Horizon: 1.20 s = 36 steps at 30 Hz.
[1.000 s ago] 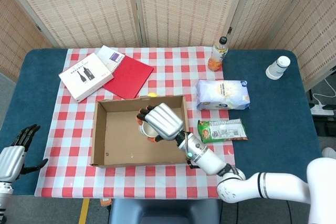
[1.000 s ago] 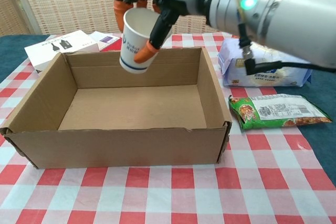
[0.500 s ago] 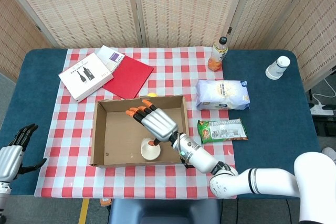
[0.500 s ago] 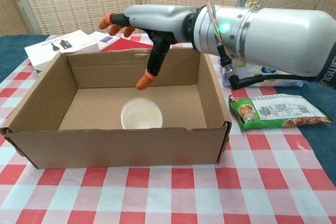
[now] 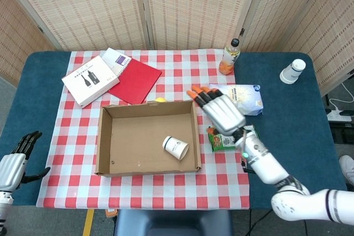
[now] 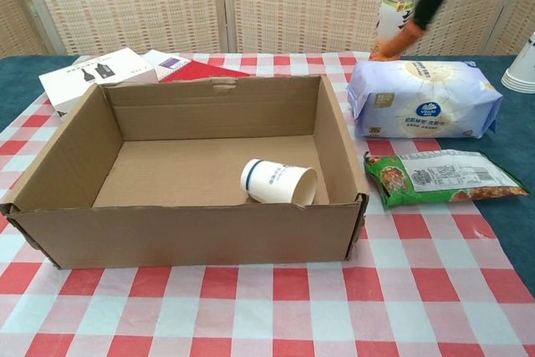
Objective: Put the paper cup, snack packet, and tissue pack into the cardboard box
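From the head view, the white paper cup [image 5: 176, 147] with a thin blue band lay on its side on the floor of the shallow brown cardboard box [image 5: 108, 143], toward the box's right wall, its open mouth turned to the lower right. The right hand [image 5: 221, 109], silver-shelled with orange-tipped fingers [image 5: 198, 94], hung over the worktop just right of the box, palm down and fingers spread apart, holding nothing. Its back hid part of the pale blue, soft plastic tissue pack [image 5: 244, 96] and part of the green, glossy snack packet [image 5: 224, 141]; both sat outside the box. The left hand [image 5: 15, 158] rested low at the worktop's left edge, dark fingers loosely apart and empty. A flat white carton [image 5: 89, 80] printed with bottles and a red folder [image 5: 135, 80] lay on the red-and-white checked cloth [image 5: 177, 72], with a bottle of orange drink [image 5: 228, 57] and stacked white cups [image 5: 292, 71] farther back.

From the chest view, the cup [image 6: 278, 183] rested tipped over behind the box's corrugated front wall [image 6: 188, 235]. The tissue pack [image 6: 424, 99] looked puffy and rectangular, the crinkled snack packet [image 6: 443, 177] flat just in front of it. Only blurred orange fingertips [image 6: 411, 33] of the right hand showed at the top.
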Each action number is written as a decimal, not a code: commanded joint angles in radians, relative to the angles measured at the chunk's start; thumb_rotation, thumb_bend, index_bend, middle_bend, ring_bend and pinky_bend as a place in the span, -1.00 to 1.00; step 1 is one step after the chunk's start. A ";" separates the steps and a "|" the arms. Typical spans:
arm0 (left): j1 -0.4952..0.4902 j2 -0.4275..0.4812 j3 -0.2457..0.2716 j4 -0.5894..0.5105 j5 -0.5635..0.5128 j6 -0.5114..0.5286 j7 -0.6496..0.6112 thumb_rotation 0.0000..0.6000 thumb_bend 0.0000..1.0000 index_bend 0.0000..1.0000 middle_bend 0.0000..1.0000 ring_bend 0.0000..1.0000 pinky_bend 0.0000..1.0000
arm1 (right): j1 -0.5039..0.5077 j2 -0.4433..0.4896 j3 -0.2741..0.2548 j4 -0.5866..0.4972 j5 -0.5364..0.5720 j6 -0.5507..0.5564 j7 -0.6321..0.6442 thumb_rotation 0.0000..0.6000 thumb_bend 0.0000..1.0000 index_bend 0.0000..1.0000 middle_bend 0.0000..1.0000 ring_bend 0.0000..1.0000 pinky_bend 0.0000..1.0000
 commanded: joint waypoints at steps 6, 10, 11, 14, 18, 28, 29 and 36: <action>-0.003 -0.006 0.002 -0.005 0.002 -0.002 0.021 1.00 -0.58 -0.93 -0.99 -1.00 -0.54 | -0.226 0.092 -0.179 0.077 -0.246 0.069 0.241 1.00 -1.00 -0.42 -0.63 -0.72 -0.20; -0.003 -0.008 0.003 -0.009 0.003 -0.002 0.031 1.00 -0.58 -0.93 -0.98 -1.00 -0.54 | -0.264 0.049 -0.208 0.166 -0.338 0.077 0.336 1.00 -1.00 -0.35 -0.58 -0.66 -0.15; -0.003 -0.008 0.002 -0.009 0.002 0.000 0.032 1.00 -0.58 -0.94 -0.99 -1.00 -0.54 | -0.271 0.034 -0.212 0.195 -0.359 0.079 0.362 1.00 -1.00 -0.34 -0.56 -0.64 -0.14; -0.001 -0.006 0.000 -0.010 0.001 0.005 0.029 1.00 -0.58 -0.96 -0.99 -1.00 -0.54 | -0.282 -0.014 -0.216 0.276 -0.389 0.074 0.424 1.00 -1.00 -0.27 -0.53 -0.60 -0.11; 0.001 -0.003 -0.002 -0.008 -0.003 0.006 0.020 1.00 -0.58 -0.95 -0.99 -1.00 -0.54 | -0.289 -0.080 -0.222 0.378 -0.403 0.049 0.481 1.00 -1.00 -0.25 -0.52 -0.59 -0.10; 0.001 -0.001 -0.003 -0.005 -0.004 0.006 0.013 1.00 -0.58 -0.95 -0.98 -1.00 -0.54 | -0.274 -0.226 -0.211 0.582 -0.410 -0.031 0.599 1.00 -1.00 -0.35 -0.52 -0.60 -0.09; 0.001 -0.001 -0.004 -0.005 -0.005 0.007 0.012 1.00 -0.58 -0.95 -0.98 -1.00 -0.54 | -0.270 -0.241 -0.210 0.604 -0.410 -0.043 0.606 1.00 -1.00 -0.40 -0.52 -0.62 -0.10; 0.001 0.001 -0.007 0.001 -0.012 0.003 -0.001 1.00 -0.58 -0.95 -0.98 -1.00 -0.54 | -0.255 -0.288 -0.207 0.665 -0.415 -0.089 0.631 1.00 -1.00 -0.65 -0.52 -0.83 -0.38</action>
